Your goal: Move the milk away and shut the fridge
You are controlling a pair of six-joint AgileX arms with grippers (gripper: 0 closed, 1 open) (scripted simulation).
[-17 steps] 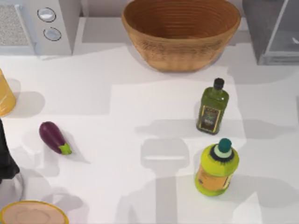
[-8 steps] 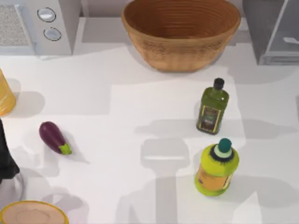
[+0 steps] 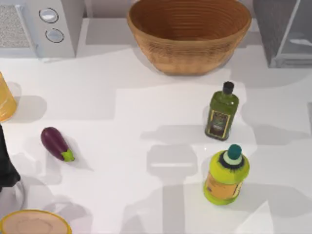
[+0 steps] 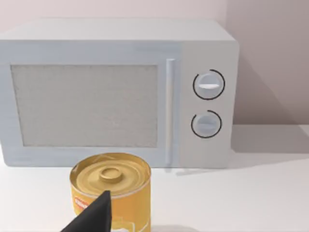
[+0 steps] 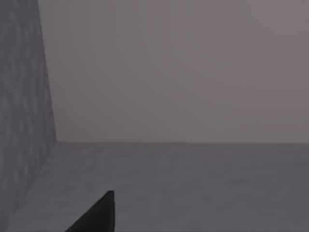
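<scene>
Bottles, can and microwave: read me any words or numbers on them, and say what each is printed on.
No text can be read.
Dark green bottle: label too small.
Yellow-green bottle: orange label, unreadable.
Yellow can: label partly hidden, illegible.
Microwave: knobs unmarked.

My left arm (image 3: 7,168) is sitting low at the table's left edge, one black fingertip (image 4: 94,215) showing.

A rendered kitchen counter: a white table (image 3: 122,112) with a microwave (image 3: 41,27) at its back, a wicker basket (image 3: 189,34) beside it, and the fridge (image 3: 285,31) beyond the basket.
</scene>
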